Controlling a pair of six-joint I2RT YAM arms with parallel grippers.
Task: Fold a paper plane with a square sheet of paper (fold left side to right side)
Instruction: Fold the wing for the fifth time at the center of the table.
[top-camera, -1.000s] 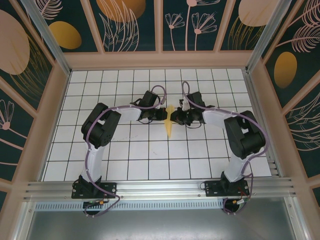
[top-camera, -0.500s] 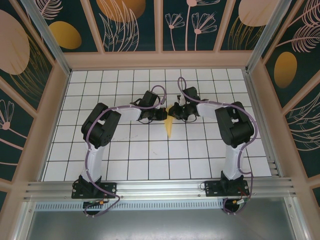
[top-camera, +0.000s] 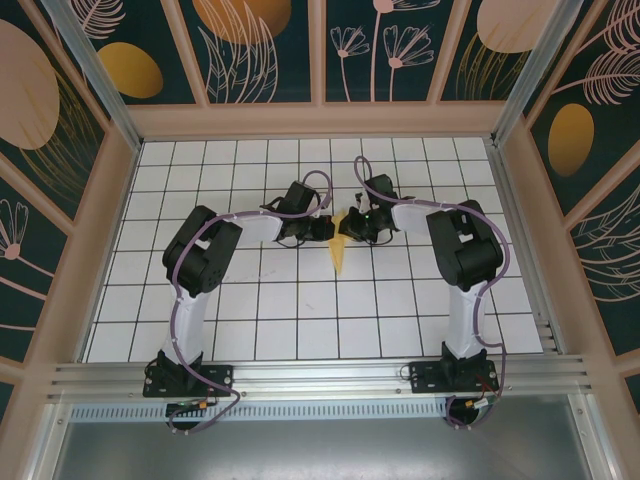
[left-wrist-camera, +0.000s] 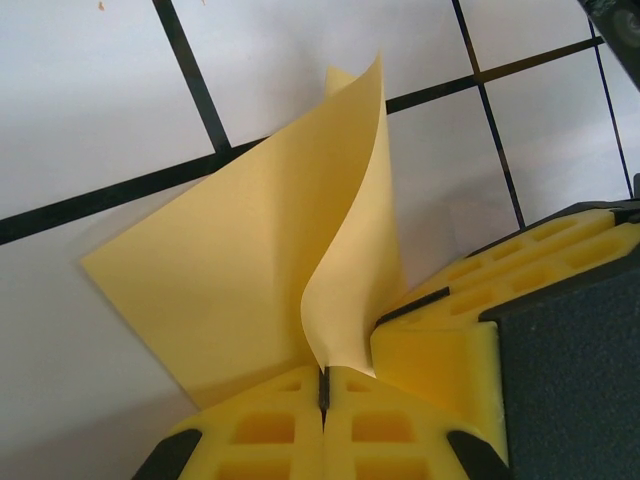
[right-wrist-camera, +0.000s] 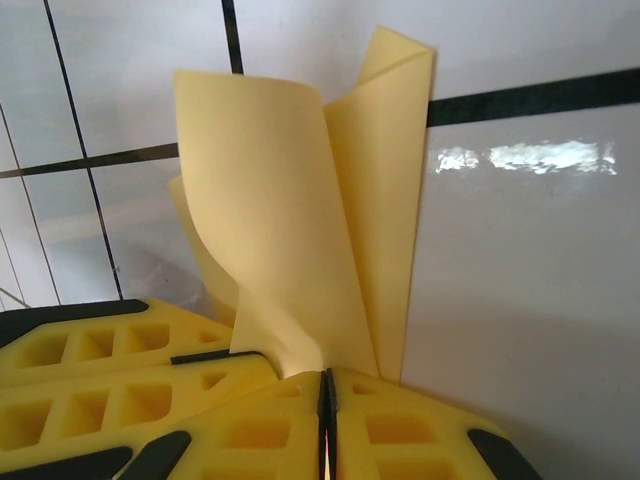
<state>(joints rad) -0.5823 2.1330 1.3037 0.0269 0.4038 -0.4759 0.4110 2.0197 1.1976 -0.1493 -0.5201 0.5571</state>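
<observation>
Two pairs of fingers are meeting at the middle of the worktop (top-camera: 250, 300). The left fingers (left-wrist-camera: 262, 432) are pinching shut on a raised flap of the paper plane (left-wrist-camera: 230, 290), and the right fingers (right-wrist-camera: 400, 432) are clamping its upright folds. Its tip is lying flat, pointing toward the near edge.

1 paper plane (top-camera: 339, 256) — 2 arms: L arm (top-camera: 200, 255), R arm (top-camera: 465, 250).

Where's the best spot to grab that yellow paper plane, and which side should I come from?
Grip the paper plane at its wide far end, where a flap curls up off the table; the pointed near end seems to lie flat. Come in low from either side, pinching across the thin layers, as the left end effector and right end effector do now.
</observation>
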